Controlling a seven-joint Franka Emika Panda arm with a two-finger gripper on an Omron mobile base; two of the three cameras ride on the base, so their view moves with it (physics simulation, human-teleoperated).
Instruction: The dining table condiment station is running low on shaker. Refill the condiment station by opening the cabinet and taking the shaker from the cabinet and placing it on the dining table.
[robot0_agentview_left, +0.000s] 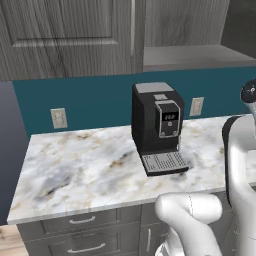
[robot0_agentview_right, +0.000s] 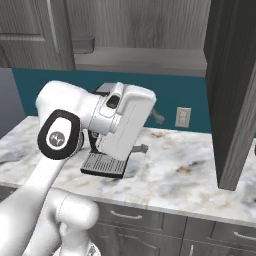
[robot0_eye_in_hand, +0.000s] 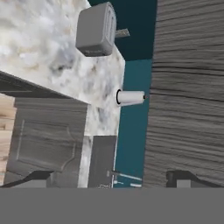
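Overhead, the cabinet (robot0_agentview_left: 70, 35) is hanging above the marble counter (robot0_agentview_left: 85, 170), its left door closed with a slim bar handle (robot0_agentview_left: 133, 27) along the edge, while in the right base view a door (robot0_agentview_right: 232, 90) is standing swung out toward the camera, leaving a shelf (robot0_agentview_right: 140, 59) showing inside. Below, the teal backsplash (robot0_agentview_left: 95, 102) is carrying two wall outlets (robot0_agentview_left: 59, 118). A black coffee machine (robot0_agentview_left: 156, 127) is sitting on the counter against the wall, and grey drawers (robot0_agentview_left: 80, 225) are running beneath.

In the hand view, rolled sideways, a grey toaster (robot0_eye_in_hand: 96, 29) is resting on the marble and a paper towel roll (robot0_eye_in_hand: 130, 97) is standing beside the backsplash. The gripper (robot0_eye_in_hand: 109, 177) is holding its two tips well apart, with nothing between them. I cannot tell where the shaker is sitting.
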